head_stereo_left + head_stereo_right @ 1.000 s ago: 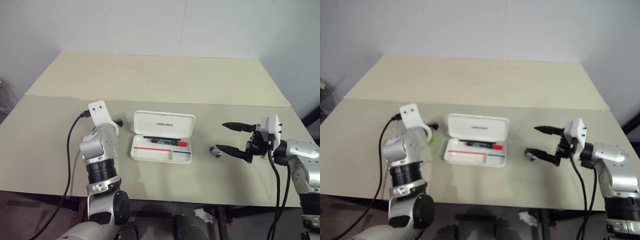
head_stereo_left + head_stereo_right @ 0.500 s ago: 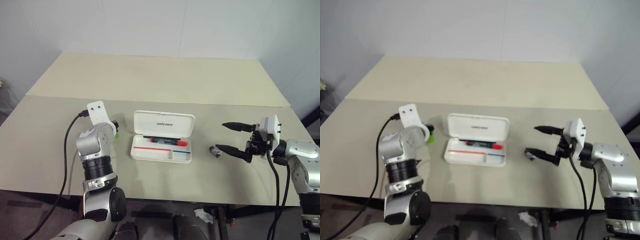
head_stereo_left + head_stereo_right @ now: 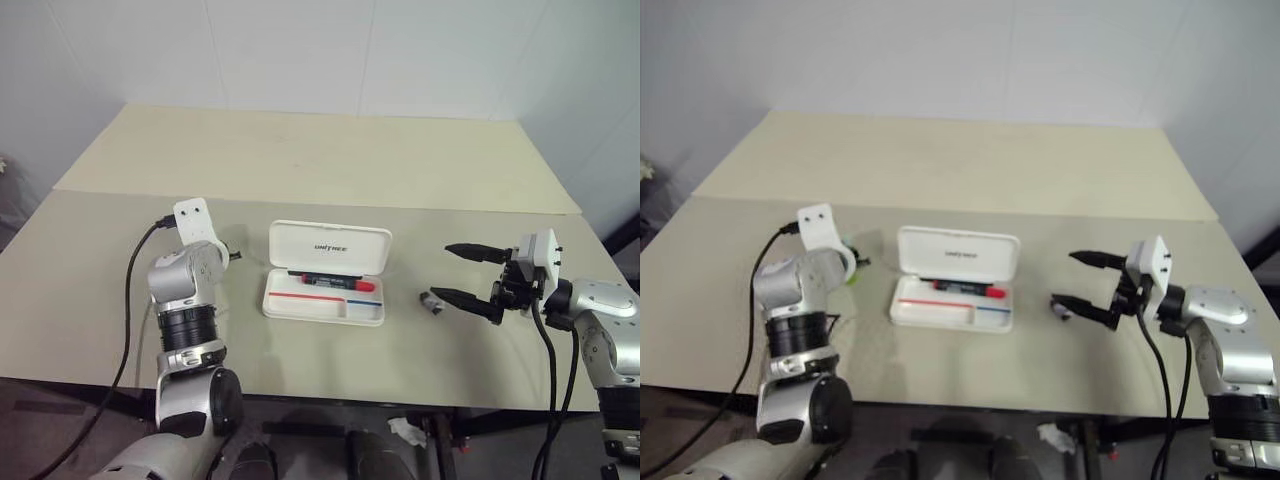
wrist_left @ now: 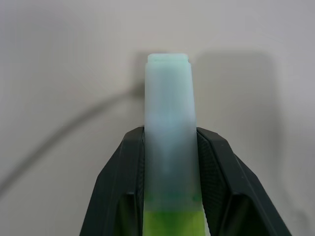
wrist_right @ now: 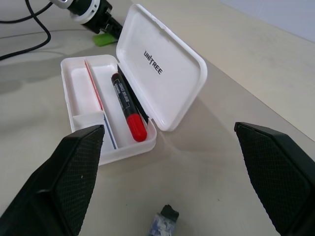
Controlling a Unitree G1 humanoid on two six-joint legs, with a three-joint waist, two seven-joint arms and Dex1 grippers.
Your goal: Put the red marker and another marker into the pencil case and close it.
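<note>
From the head camera, the white pencil case (image 3: pixel 325 272) sits open in the middle of the tan table (image 3: pixel 320 160), lid propped up at the back, with the red marker (image 3: pixel 330 282) lying inside along the hinge side. The left gripper (image 3: pixel 232 254) is just left of the case, and the right gripper (image 3: pixel 468 280) hangs out to the right with its fingers spread wide and nothing between them, next to a small dark scrap (image 3: pixel 432 302) on the table. The left wrist camera makes it obvious: both black fingers (image 4: pixel 120 191) are clamped on the green highlighter (image 4: pixel 169 147), pale cap pointing away. From the right wrist camera, the open case and the marker are well clear of that wide-open gripper.
</note>
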